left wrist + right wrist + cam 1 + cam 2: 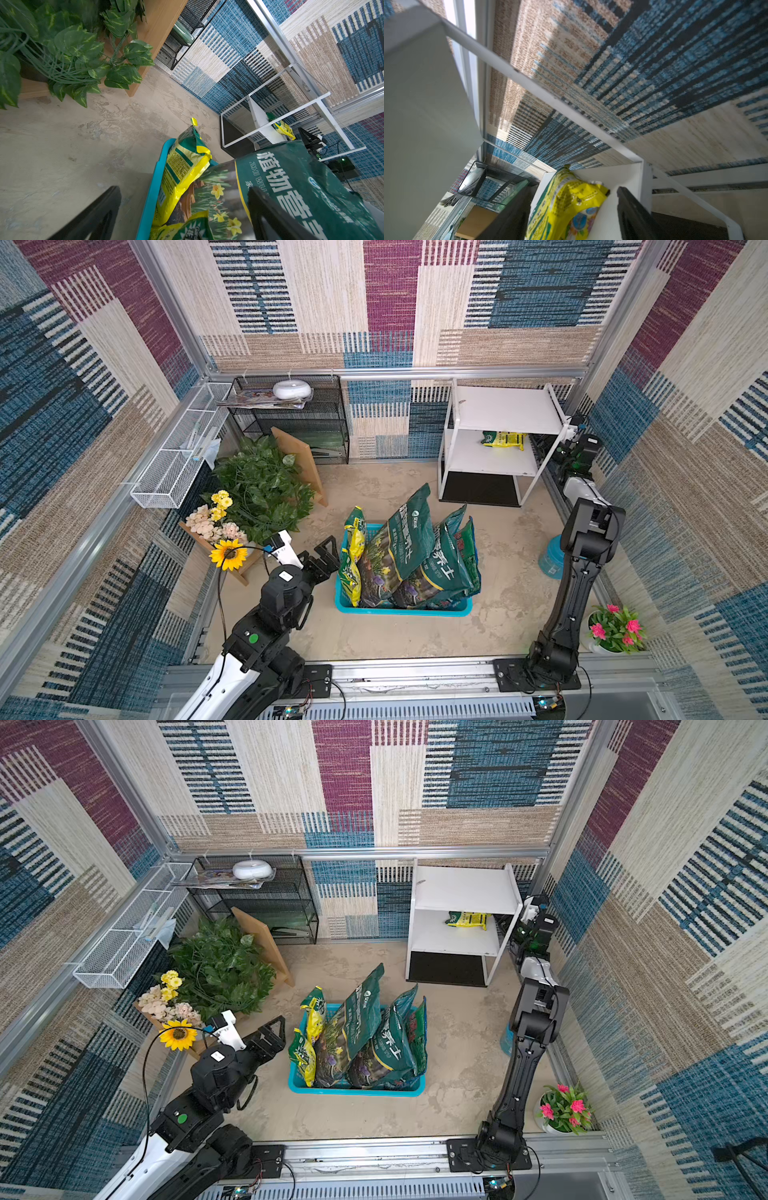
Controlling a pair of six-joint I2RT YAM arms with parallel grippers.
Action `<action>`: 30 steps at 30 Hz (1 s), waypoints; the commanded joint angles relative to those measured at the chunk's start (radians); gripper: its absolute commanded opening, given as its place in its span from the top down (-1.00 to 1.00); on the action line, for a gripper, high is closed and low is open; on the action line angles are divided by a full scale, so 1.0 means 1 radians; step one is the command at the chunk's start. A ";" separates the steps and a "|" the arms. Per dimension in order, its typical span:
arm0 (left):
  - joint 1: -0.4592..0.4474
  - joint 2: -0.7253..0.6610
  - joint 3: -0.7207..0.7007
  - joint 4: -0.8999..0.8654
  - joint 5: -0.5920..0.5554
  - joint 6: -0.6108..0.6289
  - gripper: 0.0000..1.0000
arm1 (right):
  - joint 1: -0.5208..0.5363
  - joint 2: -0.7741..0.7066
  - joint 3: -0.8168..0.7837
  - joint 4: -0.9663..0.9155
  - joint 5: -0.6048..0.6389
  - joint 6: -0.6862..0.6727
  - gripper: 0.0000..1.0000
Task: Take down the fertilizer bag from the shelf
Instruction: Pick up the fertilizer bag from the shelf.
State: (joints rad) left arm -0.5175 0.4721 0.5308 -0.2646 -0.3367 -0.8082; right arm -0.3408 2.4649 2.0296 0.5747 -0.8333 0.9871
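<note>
The fertilizer bag [503,440], yellow and green, lies on the lower board of the white shelf [505,408] at the back right, seen in both top views. My right gripper [540,446] reaches in from the shelf's right side. In the right wrist view the right gripper [571,217] is open, with one black finger [633,212] on each side of the bag [569,205] and a gap beside it. My left gripper [328,553] hangs open and empty at the left rim of the blue basket [399,610].
The blue basket holds several green and yellow soil bags [409,547]. Leafy plants [262,485] and a sunflower [227,554] stand at the left. A black mesh rack [299,423] and a white wire basket [178,460] line the back left. A pink flower pot [615,628] sits by the right arm's base.
</note>
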 commanded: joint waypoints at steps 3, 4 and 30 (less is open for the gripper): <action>0.002 0.003 0.005 0.028 -0.010 0.010 -0.98 | 0.029 0.004 0.057 -0.156 0.028 -0.144 -0.38; 0.002 0.004 0.005 0.028 -0.010 0.010 -0.98 | 0.034 0.012 0.072 -0.169 0.028 -0.149 -0.39; 0.010 0.007 0.006 0.029 -0.009 0.009 -0.98 | 0.065 0.067 0.265 -0.433 0.076 -0.281 1.00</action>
State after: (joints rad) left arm -0.5102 0.4812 0.5308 -0.2638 -0.3370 -0.8078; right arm -0.2783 2.5492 2.3005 0.1856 -0.7357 0.7109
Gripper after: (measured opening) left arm 0.989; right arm 0.048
